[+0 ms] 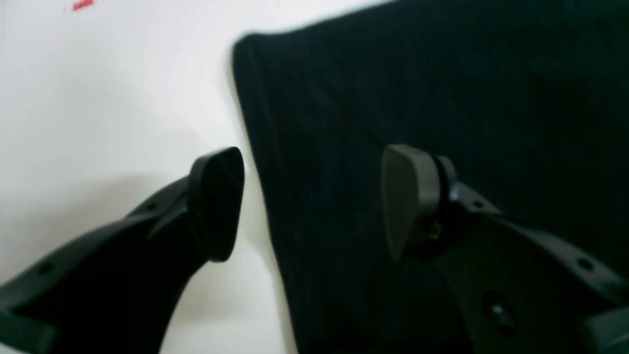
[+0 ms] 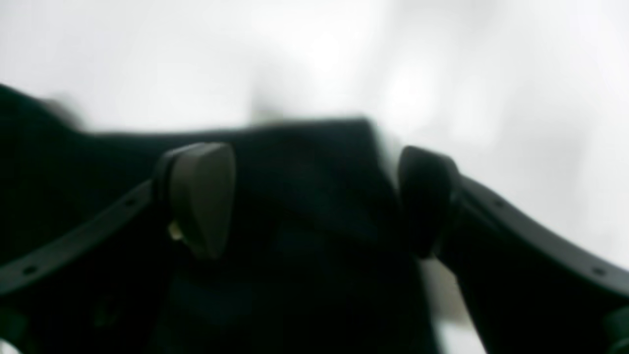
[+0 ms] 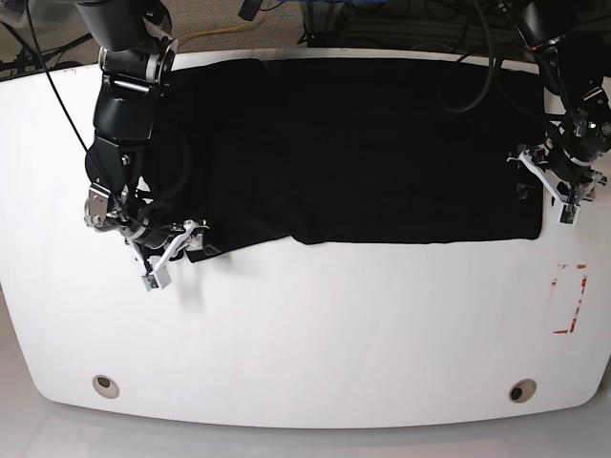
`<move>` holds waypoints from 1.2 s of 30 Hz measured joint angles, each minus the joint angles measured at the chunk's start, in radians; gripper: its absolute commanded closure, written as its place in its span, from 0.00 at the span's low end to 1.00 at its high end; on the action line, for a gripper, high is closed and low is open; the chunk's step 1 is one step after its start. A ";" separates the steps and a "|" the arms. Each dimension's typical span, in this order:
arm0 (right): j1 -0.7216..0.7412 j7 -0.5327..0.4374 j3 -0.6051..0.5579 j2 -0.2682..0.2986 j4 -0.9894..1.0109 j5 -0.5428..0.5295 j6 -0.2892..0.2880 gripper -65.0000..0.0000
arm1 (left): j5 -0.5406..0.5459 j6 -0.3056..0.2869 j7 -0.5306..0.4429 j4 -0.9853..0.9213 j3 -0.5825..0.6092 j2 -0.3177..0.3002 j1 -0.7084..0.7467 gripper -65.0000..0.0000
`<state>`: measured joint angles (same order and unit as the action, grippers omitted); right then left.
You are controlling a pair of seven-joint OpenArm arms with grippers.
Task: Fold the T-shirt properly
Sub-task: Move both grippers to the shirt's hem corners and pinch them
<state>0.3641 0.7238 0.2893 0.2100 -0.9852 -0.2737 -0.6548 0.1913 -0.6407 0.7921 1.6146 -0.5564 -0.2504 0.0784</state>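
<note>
Across the white bench (image 3: 305, 324), blurred wrist views show the large plain black cloth T-shirt's (image 3: 353, 143) edges between 2 open, empty tools: left tool (image 1: 312, 202), right tool (image 2: 314, 201).

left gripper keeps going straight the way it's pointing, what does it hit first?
Probably the side edge of the black cloth T-shirt: the open left gripper straddles that edge, one finger over the white table, the other over the cloth. Height above it is unclear.

The T-shirt (image 3: 363, 143) is soft, matt black cloth; the counter (image 3: 315, 324) is smooth, faintly glossy white; each claw's pads (image 1: 410, 196) look matt dark plastic.
</note>
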 measured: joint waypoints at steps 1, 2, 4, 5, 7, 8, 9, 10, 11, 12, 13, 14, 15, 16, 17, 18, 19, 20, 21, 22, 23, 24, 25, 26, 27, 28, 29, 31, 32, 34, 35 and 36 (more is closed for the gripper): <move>0.004 -0.022 0.000 -0.006 0.019 -0.008 -0.001 0.23 | 0.000 0.012 0.000 -0.011 0.000 -0.002 -0.009 0.37; 0.011 -0.033 0.000 -0.011 0.032 -0.013 -0.001 0.24 | 0.000 0.027 0.001 -0.021 0.000 -0.002 -0.018 0.37; 0.022 -0.053 0.002 -0.011 0.063 -0.019 -0.002 0.32 | 0.000 0.064 0.001 -0.045 0.000 -0.003 -0.039 0.31; 0.027 -0.061 0.002 -0.010 0.075 -0.018 -0.002 0.39 | 0.000 0.084 0.002 -0.059 0.003 -0.009 -0.051 0.27; 0.033 -0.069 0.001 -0.010 0.090 -0.017 0.000 0.53 | 0.002 0.109 0.001 -0.090 0.006 -0.025 -0.081 0.19; 0.032 -0.071 0.001 -0.010 0.095 -0.017 0.000 0.59 | 0.004 0.133 0.000 -0.110 0.005 -0.033 -0.100 0.18; 0.031 -0.074 0.002 -0.009 0.097 -0.018 0.000 0.65 | -0.003 0.161 0.000 -0.132 0.004 -0.039 -0.120 0.16; 0.030 -0.072 0.001 -0.008 0.097 -0.017 0.000 0.70 | -0.003 0.181 0.000 -0.154 0.003 -0.042 -0.140 0.15; 0.029 -0.072 0.001 -0.008 0.097 -0.013 0.000 0.74 | -0.004 0.205 -0.001 -0.177 0.002 -0.042 -0.163 0.14; 0.028 -0.072 0.002 -0.007 0.098 -0.011 0.000 0.79 | -0.005 0.220 -0.002 -0.202 0.001 -0.042 -0.182 0.13; 0.027 -0.072 0.002 -0.007 0.098 -0.011 0.000 0.83 | -0.004 0.222 -0.003 -0.226 0.003 -0.045 -0.198 0.14; 0.027 -0.069 0.001 -0.008 0.098 -0.011 0.000 0.88 | 0.001 0.219 -0.001 -0.259 0.010 -0.055 -0.216 0.14; 0.027 -0.068 0.001 -0.007 0.098 -0.011 0.000 0.93 | 0.004 0.219 -0.004 -0.289 0.028 -0.064 -0.235 0.14; 0.027 -0.066 0.001 -0.007 0.098 -0.010 0.000 0.96 | 0.001 0.221 -0.008 -0.318 0.047 -0.073 -0.253 0.14; 0.026 -0.066 0.001 -0.007 0.098 -0.010 0.001 1.00 | 0.002 0.222 -0.007 -0.341 0.064 -0.081 -0.267 0.14; 0.025 -0.065 0.001 -0.006 0.098 -0.010 0.000 1.00 | -0.001 0.222 -0.006 -0.368 0.080 -0.086 -0.282 0.14; 0.025 -0.066 0.001 -0.007 0.098 -0.010 0.000 1.00 | 0.002 0.222 -0.007 -0.388 0.087 -0.084 -0.296 0.14; 0.025 -0.066 0.001 -0.008 0.098 -0.009 0.000 1.00 | 0.003 0.222 -0.007 -0.399 0.089 -0.082 -0.305 0.14; 0.025 -0.065 0.001 -0.008 0.098 -0.010 0.000 1.00 | 0.006 0.221 -0.007 -0.413 0.090 -0.081 -0.314 0.14; 0.024 -0.065 0.000 -0.008 0.098 -0.011 0.000 1.00 | 0.004 0.222 -0.008 -0.428 0.090 -0.079 -0.324 0.14; 0.025 -0.064 0.000 -0.007 0.098 -0.011 0.000 1.00 | 0.003 0.222 -0.008 -0.447 0.090 -0.079 -0.335 0.14; 0.025 -0.061 0.000 -0.006 0.098 -0.010 0.000 1.00 | 0.004 0.222 -0.010 -0.472 0.090 -0.080 -0.346 0.14; 0.025 -0.061 0.000 -0.005 0.098 -0.010 0.000 1.00 | 0.002 0.222 -0.012 -0.496 0.090 -0.080 -0.356 0.14; 0.026 -0.061 0.000 -0.005 0.098 -0.010 0.000 1.00 | 0.002 0.222 -0.011 -0.518 0.090 -0.080 -0.363 0.14; 0.027 -0.060 0.000 -0.005 0.098 -0.010 0.000 1.00 | 0.002 0.222 -0.012 -0.536 0.090 -0.081 -0.368 0.14; 0.027 -0.058 0.000 -0.006 0.098 -0.010 0.000 1.00 | 0.002 0.222 -0.011 -0.555 0.090 -0.081 -0.370 0.14; 0.028 -0.058 0.000 -0.007 0.098 -0.009 0.000 1.00 | 0.002 0.222 -0.012 -0.564 0.091 -0.080 -0.370 0.16; 0.027 -0.059 0.000 -0.007 0.098 -0.010 0.000 1.00 | -0.001 0.222 -0.010 -0.571 0.112 -0.081 -0.369 0.21; 0.027 -0.059 0.000 -0.007 0.098 -0.010 0.000 1.00 | 0.000 0.222 -0.010 -0.573 0.136 -0.084 -0.369 0.24; 0.027 -0.058 0.000 -0.007 0.098 -0.010 0.000 1.00 | 0.003 0.222 -0.011 -0.573 0.178 -0.084 -0.369 0.31; 0.028 -0.058 0.000 -0.007 0.098 -0.009 0.000 1.00 | 0.004 0.213 -0.013 -0.573 0.197 -0.083 -0.370 0.34; 0.028 -0.058 0.000 -0.008 0.098 -0.006 0.000 1.00 | 0.005 0.199 -0.015 -0.573 0.203 -0.079 -0.370 0.38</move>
<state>0.3920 0.6655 0.2890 0.2024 -0.8871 -0.2802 -0.6548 0.1967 -0.4416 0.7769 1.0412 -0.3531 -0.3294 -0.2913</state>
